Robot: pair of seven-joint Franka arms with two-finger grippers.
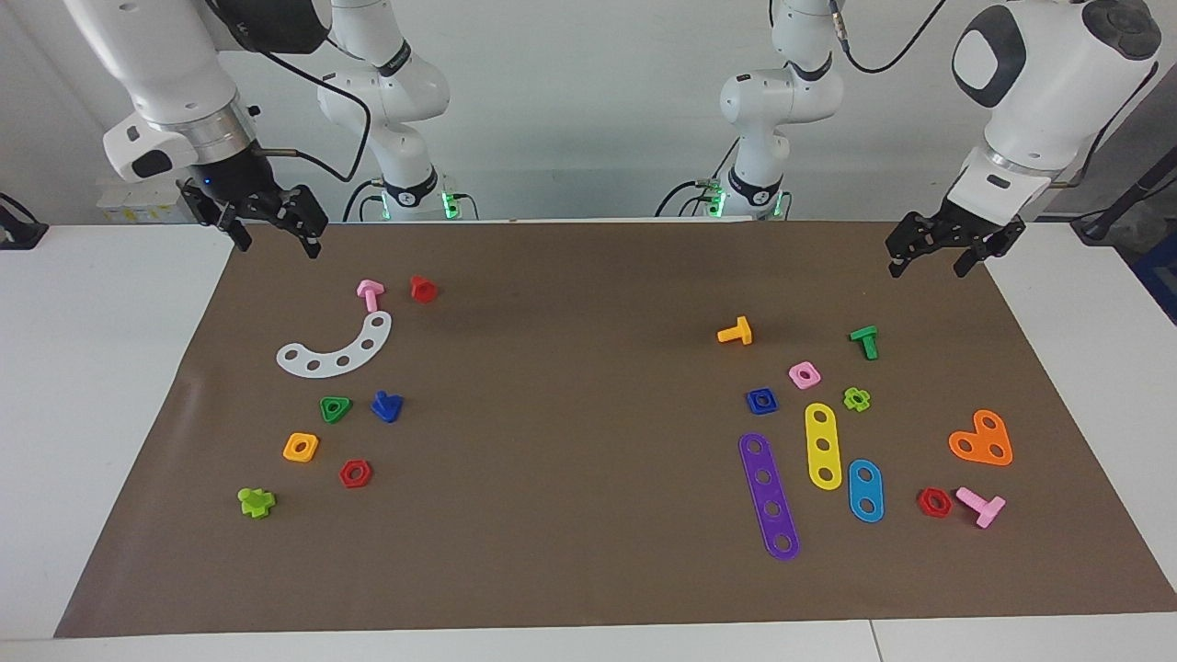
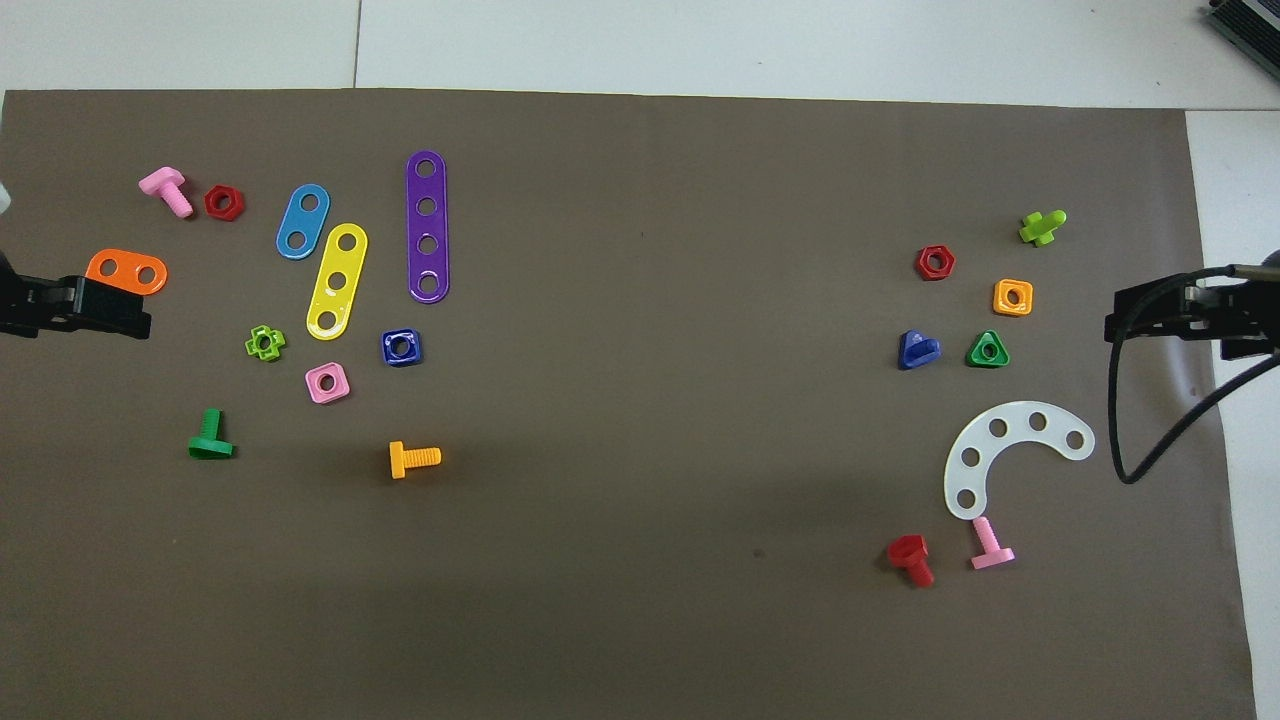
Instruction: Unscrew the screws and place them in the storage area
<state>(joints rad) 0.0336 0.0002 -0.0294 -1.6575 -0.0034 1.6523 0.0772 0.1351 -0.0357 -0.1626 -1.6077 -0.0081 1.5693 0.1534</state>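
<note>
- As seen from the facing view, a brown mat point(image 1: 588, 515) covers most of a white table point(image 1: 92, 414), with a pale wall at the robots' end.
- The right gripper point(image 1: 276, 234) hangs over the mat's edge at the right arm's end, fingers spread apart and holding nothing.
- The left gripper point(image 1: 938, 257) hangs over the mat's edge at the left arm's end, fingers likewise parted and holding nothing.
- The dark-blue bolt point(image 1: 387, 405) lies on the mat in the storage area point(image 1: 303, 322), just beside the green triangle nut point(image 1: 335, 408) and farther from the robots than the white curved strip point(image 1: 337, 349).
- An orange square nut point(image 1: 301, 447) and a red hexagon nut point(image 1: 355, 473) lie near it, farther still from the robots.
- From the overhead view, the dark-blue bolt point(image 2: 916, 350) rests on its side between the green triangle nut point(image 2: 987, 350) and the open middle of the brown mat point(image 2: 650, 400).
- White table point(image 2: 800, 40) shows past the mat's edge farthest from the robots.
- Toward the left arm's end lie the purple strip point(image 2: 427, 227), yellow strip point(image 2: 337, 281) and blue square nut point(image 2: 401, 347).
- The left gripper point(image 2: 100, 305) partly covers the orange heart plate point(image 2: 128, 271).
- The right gripper point(image 2: 1160, 315) sits over the mat's edge.
</note>
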